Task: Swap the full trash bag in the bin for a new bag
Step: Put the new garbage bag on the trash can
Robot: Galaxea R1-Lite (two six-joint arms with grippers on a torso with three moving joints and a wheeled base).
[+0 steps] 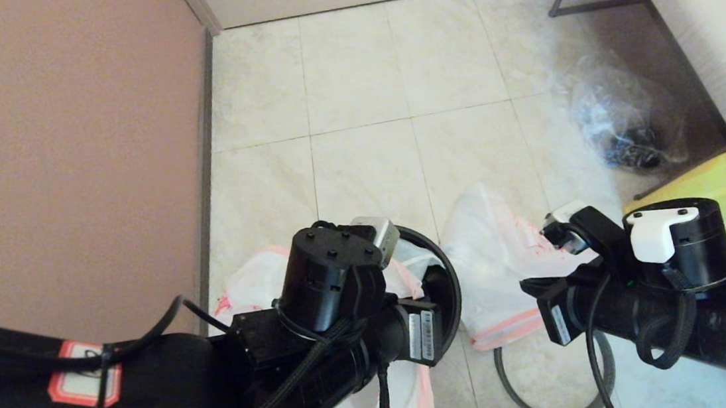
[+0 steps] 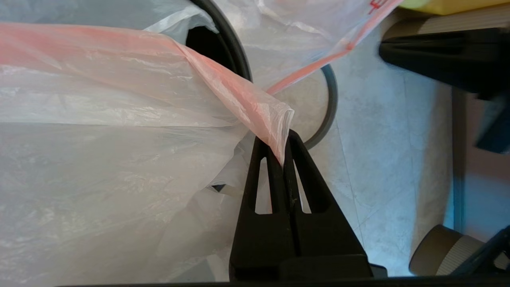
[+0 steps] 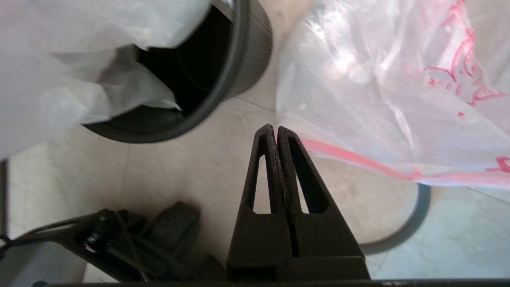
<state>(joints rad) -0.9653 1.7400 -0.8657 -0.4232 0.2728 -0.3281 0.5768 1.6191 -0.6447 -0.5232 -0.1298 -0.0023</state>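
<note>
Head view shows the bin (image 1: 441,290) on the tiled floor (image 1: 353,98) at the robot's feet, mostly hidden under the left arm, with only an arc of its black rim visible. A thin white bag with a pink edge (image 2: 119,139) spills over its mouth and down its side. The left gripper (image 2: 283,157) is clamped on a fold of that pink edge, just beside the bin's rim. This looks like the new liner being fitted, with the pinched edge not yet pulled around the whole rim; part of the bin's dark inside shows in the right wrist view.

The grey hoop (image 1: 528,395) lies flat on the floor beside the bin, so it has yet to go back on. A second pink-printed bag (image 1: 495,264) lies partly across that hoop. The right gripper (image 3: 275,133) hangs over the floor near this bag, its fingers pressed together and holding nothing.

Farther off, a clear bag with dark contents (image 1: 621,119) sits by the table; it may be the removed trash.
</note>
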